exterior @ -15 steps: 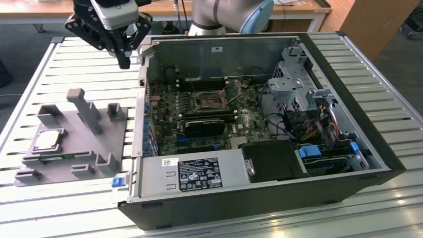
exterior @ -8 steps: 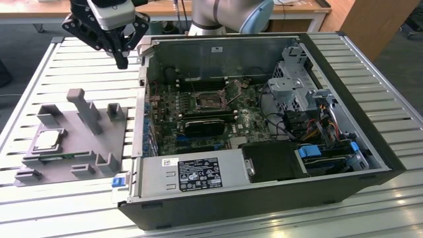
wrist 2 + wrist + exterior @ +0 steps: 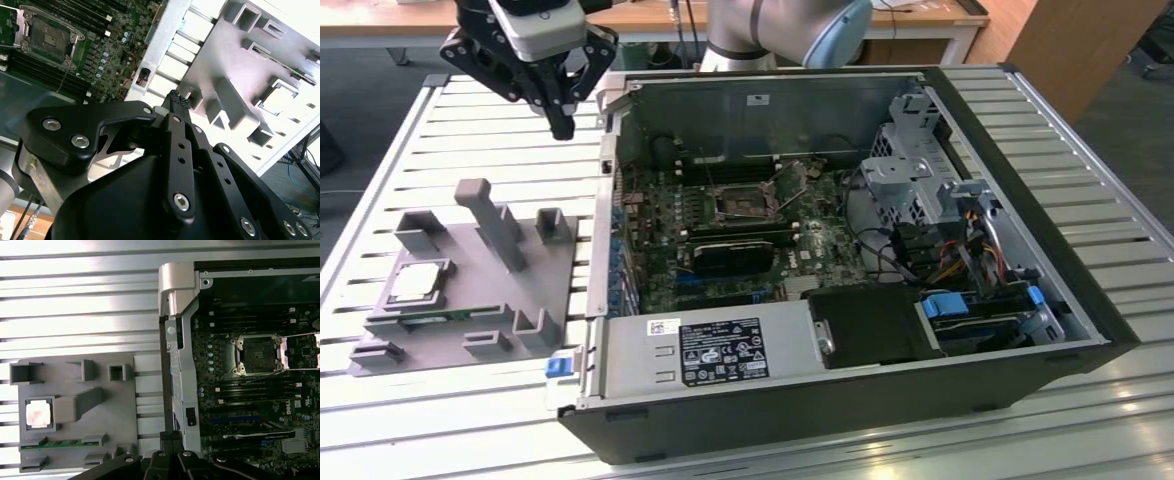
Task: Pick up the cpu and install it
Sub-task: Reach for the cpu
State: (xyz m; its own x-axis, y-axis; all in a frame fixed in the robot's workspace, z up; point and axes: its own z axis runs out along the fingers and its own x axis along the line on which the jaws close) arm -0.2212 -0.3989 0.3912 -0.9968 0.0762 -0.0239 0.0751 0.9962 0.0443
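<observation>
Silvery slats make up the desk (image 3: 1121, 120), and on it, toward the exterior view's left, lies a grey fixture plate (image 3: 567, 290). The cpu (image 3: 420, 283) sits flat in a square recess of that plate, metal top up, untouched; the first wrist view shows it too (image 3: 40, 414).

The gripper (image 3: 562, 128) hangs high above the desk, well apart from the chip, over the strip between the plate and the computer case (image 3: 761, 110). Its fingers look pressed together and hold nothing, as the first wrist view (image 3: 171, 436) also suggests.

I judge the step in hand to be the approach for the pick. To do it well, the fingers would need to spread wider than the chip, come down square over it, and take two opposite edges without tilting it in its recess.

A tall grey post (image 3: 494, 225) rises just beside the chip and could foul a slanted descent. A green memory stick (image 3: 454, 317) lies in a slot near the chip's other side.

Inside the case, the motherboard's cpu socket (image 3: 750, 203) stands empty with its retention frame (image 3: 790, 178) swung up. A black block (image 3: 736, 255) sits near it, and the case's side wall stands between plate and socket.
</observation>
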